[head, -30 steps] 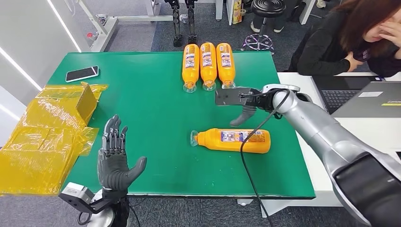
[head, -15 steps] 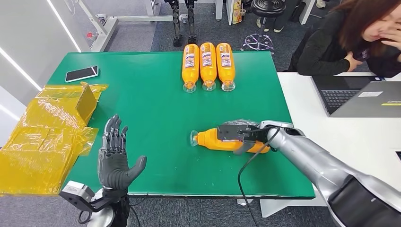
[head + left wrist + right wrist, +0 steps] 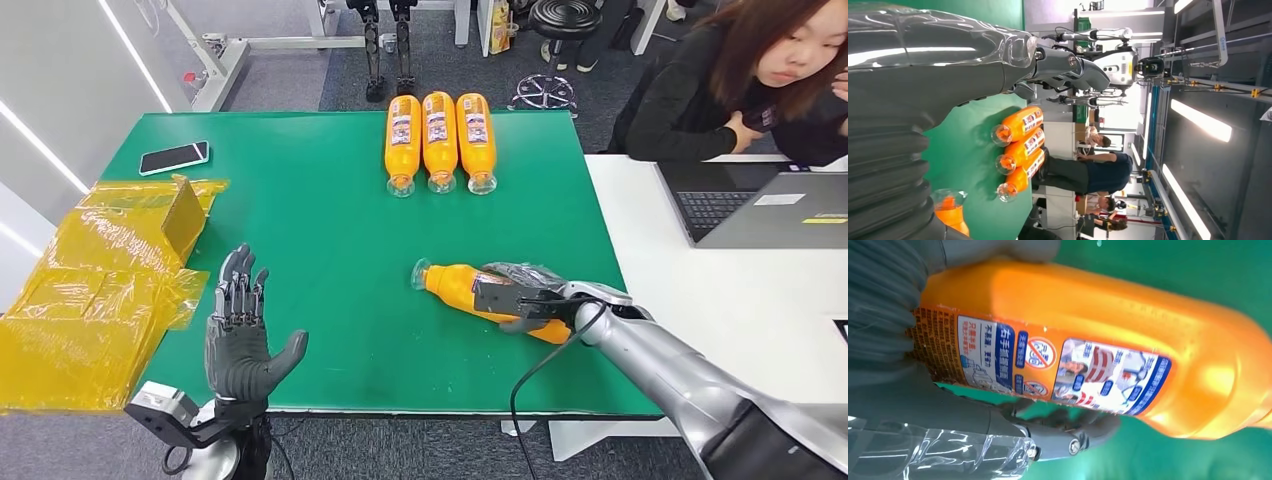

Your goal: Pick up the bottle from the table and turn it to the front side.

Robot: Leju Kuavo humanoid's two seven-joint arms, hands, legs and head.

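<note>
Green-covered counter (image 3: 300,200) in a lab space; white desk adjoining on the robot's right with a laptop (image 3: 770,205), a person (image 3: 740,80) seated behind it. Orange bottle (image 3: 480,292) lies on its side toward the near right part of the counter, clear cap end pointing to the robot's left and slightly away. Right hand (image 3: 525,298) wraps the bottle's body: fingers (image 3: 1068,422) curl under one side, thumb over the other, label between them in the right wrist view. Cannot tell whether the bottle is lifted off the surface. Left hand (image 3: 240,335) held upright near the front edge, fingers spread, holding nothing. Three more orange bottles (image 3: 440,140) lie side by side at the far edge. Phone (image 3: 174,156) far left; yellow plastic bags (image 3: 100,290) along the left edge.
</note>
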